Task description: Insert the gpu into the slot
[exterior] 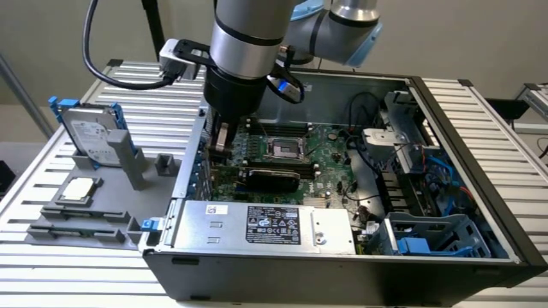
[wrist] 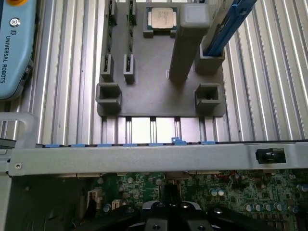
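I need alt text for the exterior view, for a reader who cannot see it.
A silver and black robot arm's gripper reaches down into an open black computer case, just above the flat green and black gpu on the large green motherboard. A grey parts holder sits at the exterior view's left.

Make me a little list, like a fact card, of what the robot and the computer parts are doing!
Gripper: down inside the open computer case, above the motherboard
Gpu: black-faced card lying across the motherboard, just below the gripper
Holder tray: grey, beside the case on the exterior view's left
Hard drive: standing upright in the tray
Processor chip: lying flat in the tray
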You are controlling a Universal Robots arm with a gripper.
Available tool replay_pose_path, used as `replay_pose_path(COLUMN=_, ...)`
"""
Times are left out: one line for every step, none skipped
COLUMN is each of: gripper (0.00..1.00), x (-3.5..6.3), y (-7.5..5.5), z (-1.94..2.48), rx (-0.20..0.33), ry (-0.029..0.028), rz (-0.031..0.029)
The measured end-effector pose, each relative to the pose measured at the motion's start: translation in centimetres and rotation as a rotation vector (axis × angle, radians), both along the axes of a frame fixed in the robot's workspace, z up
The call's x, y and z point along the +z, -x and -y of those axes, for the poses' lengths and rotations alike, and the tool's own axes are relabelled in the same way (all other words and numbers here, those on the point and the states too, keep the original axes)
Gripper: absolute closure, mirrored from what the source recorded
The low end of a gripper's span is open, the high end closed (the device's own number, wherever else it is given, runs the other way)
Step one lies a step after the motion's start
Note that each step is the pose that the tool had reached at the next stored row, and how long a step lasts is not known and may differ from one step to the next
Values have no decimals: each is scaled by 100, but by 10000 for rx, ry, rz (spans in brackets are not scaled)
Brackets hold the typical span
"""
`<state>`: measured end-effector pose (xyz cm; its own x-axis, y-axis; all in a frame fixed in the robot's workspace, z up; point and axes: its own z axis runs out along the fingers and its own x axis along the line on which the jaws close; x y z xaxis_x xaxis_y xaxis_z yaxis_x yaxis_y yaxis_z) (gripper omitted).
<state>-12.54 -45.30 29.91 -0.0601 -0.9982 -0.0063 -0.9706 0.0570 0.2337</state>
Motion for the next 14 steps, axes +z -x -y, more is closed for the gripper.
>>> replay_pose_path(gripper=89, x=-2, y=1, z=0, rx=-61, ry=1, rz=-36)
replay_pose_path(gripper=89, x=-3, y=2, z=0, rx=-125, ry=0, rz=-68)
replay_pose_path(gripper=89, x=-4, y=2, z=0, rx=-190, ry=1, rz=-97)
replay_pose_path(gripper=89, x=-6, y=2, z=-1, rx=-252, ry=0, rz=-117)
replay_pose_path(gripper=89, x=-7, y=2, z=-1, rx=-314, ry=-2, rz=-130)
replay_pose_path(gripper=89, x=-8, y=2, z=-1, rx=-375, ry=-1, rz=-145)
replay_pose_path(gripper=89, x=-9, y=2, z=-1, rx=-435, ry=-2, rz=-156)
replay_pose_path(gripper=89, x=-11, y=2, z=0, rx=-494, ry=-1, rz=-167)
replay_pose_path(gripper=89, x=-12, y=2, z=-1, rx=-551, ry=-2, rz=-176)
replay_pose_path(gripper=89, x=-13, y=1, z=-1, rx=-603, ry=-2, rz=-187)
replay_pose_path(gripper=89, x=-13, y=1, z=0, rx=-651, ry=-1, rz=-202)
replay_pose_path(gripper=89, x=-13, y=1, z=0, rx=-691, ry=-2, rz=-218)
replay_pose_path(gripper=89, x=-13, y=1, z=0, rx=-736, ry=-2, rz=-238)
replay_pose_path(gripper=89, x=-13, y=2, z=0, rx=-770, ry=-1, rz=-262)
